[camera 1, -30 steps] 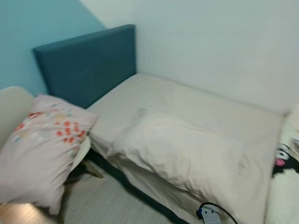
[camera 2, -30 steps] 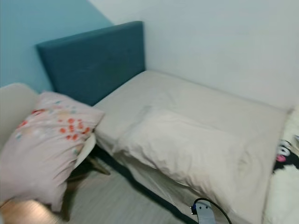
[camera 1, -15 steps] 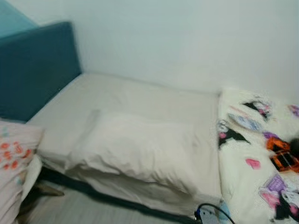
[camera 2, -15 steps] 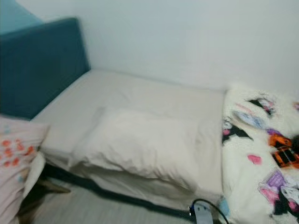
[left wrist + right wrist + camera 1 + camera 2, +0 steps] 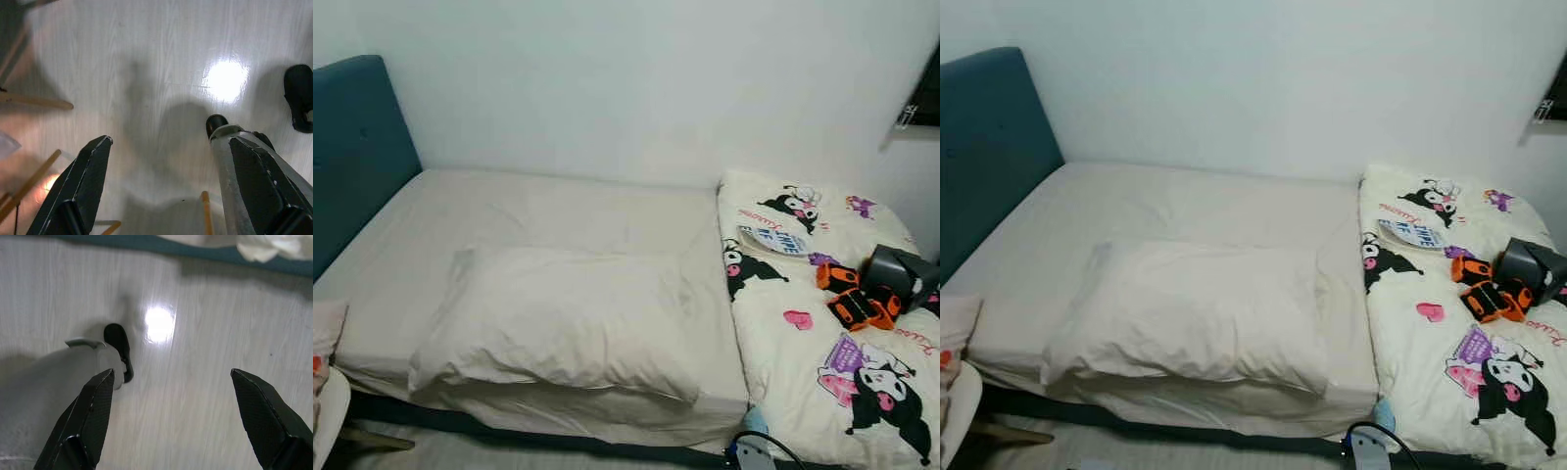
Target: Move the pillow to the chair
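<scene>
Left eye view: A plump, rectangular white pillow lies flat on the near side of a bed, its cotton case softly wrinkled, its long edge along the mattress front. The sheet is smooth and cream. At 9 o'clock stands a padded teal headboard. At 3 o'clock a fleecy quilt printed with black-and-pink cartoon figures covers the rest of the bed; on it lie an orange-and-black toy, a grey box and a small booklet. A plain white wall rises behind. At 8 o'clock, the corner of a floral pillow rests on the rounded white chair.

Right eye view: The same scene; the white pillow sits just left of centre, well apart from the chair at 8 o'clock.

Left wrist view: The left gripper hangs over glossy pale wood-grain floor, its two tapered black fingers spread wide and empty. Slim wooden chair legs cross at 9 o'clock.

Right wrist view: The right gripper also hangs splayed and empty above the shiny floor, with the bed's dark base at 12 o'clock.
</scene>
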{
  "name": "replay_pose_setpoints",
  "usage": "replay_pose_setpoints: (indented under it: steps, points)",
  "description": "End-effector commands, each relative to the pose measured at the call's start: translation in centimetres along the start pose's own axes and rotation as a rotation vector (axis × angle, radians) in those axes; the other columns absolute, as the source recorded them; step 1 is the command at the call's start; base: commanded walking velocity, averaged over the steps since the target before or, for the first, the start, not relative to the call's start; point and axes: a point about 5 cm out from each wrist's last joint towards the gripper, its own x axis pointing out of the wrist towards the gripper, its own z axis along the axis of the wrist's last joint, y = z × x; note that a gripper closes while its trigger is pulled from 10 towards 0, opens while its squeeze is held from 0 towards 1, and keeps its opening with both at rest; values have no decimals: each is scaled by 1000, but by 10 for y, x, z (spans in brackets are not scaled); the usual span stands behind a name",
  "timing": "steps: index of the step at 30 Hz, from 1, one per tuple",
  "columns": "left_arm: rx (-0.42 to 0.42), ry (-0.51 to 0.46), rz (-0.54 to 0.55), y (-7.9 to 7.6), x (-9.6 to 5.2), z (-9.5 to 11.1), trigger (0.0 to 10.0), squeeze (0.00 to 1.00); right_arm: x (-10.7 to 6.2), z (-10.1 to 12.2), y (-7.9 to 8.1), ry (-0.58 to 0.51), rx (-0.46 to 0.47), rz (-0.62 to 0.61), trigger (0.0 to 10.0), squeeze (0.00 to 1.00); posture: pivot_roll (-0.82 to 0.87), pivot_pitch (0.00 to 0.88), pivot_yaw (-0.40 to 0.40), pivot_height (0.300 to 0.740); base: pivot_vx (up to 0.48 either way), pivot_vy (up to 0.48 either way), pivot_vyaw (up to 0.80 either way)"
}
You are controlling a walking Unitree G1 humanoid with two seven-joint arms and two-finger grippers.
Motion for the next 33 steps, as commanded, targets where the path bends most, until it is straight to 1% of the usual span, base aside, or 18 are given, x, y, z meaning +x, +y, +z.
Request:
replay_pose_setpoints:
  steps: [1,4,7,8,9,10,13,15,16,17,18,20,21,22,23,24,30,33]
  points:
    - [-42,5,16,1,-1,-3,10000,0,0,2,-1,-19,35,-6,10000,0,-103,0,-22,740,0,0,0]
    - [-76,-11,43,5,0,2,10000,0,0,3,-2,-39,51,-19,10000,0,-101,0,-25,740,0,0,0]
    - [-61,-33,46,8,1,8,10000,0,0,5,-4,-66,96,-57,10000,0,-101,0,-25,740,81,0,0]
    - [-61,-33,46,8,1,8,10000,0,0,5,-4,-66,96,-57,10000,0,-101,0,-25,740,244,0,0]
    - [-70,-54,51,9,2,14,10000,0,-1,6,-3,-95,145,-53,10000,0,-106,0,-20,740,289,0,0]
    - [-70,-54,51,9,2,14,10000,0,-1,6,-3,-95,145,-53,10000,0,-106,0,-20,740,289,0,0]
    - [-100,-83,47,9,3,23,10000,0,-1,9,-2,-134,191,-25,10000,0,-111,0,-19,740,292,0,0]
    - [-91,-98,42,8,4,28,10000,0,-4,37,-28,-209,181,-34,10000,0,-113,0,-19,740,300,0,0]
    - [-91,-98,42,8,4,28,10000,0,-4,37,-28,-209,181,-34,10000,0,-113,0,-19,740,300,0,0]
    - [-96,-107,44,7,4,31,10000,0,-6,53,-35,-247,188,-26,10000,0,-115,0,-23,740,319,0,0]
    - [-105,-119,43,6,5,35,10000,0,-7,67,-38,-281,196,-12,10000,0,-115,0,-26,740,334,0,0]
    - [-120,-135,40,4,5,41,10000,0,-9,81,-35,-317,209,17,10000,0,-114,0,-26,740,341,0,0]
    - [-120,-135,40,4,5,41,10000,0,-9,81,-35,-317,209,17,10000,0,-114,0,-26,740,345,0,0]
    - [-123,-146,36,2,5,45,10000,0,-10,89,-31,-339,219,40,10000,0,-114,0,-25,740,349,0,0]
    - [-123,-146,36,2,5,45,10000,0,-10,89,-31,-339,219,40,10000,0,-114,0,-25,740,349,0,0]
    - [-121,-160,32,1,5,49,10000,0,-11,95,-28,-359,228,62,10000,0,-114,0,-25,740,349,0,0]
    - [-119,-174,27,0,5,52,10000,0,-12,104,-27,-380,241,70,10000,0,-117,0,-23,740,352,0,0]
    - [-106,-207,7,-2,5,58,10000,0,-12,106,-33,-349,269,37,10000,0,-117,0,-23,740,114,0,0]
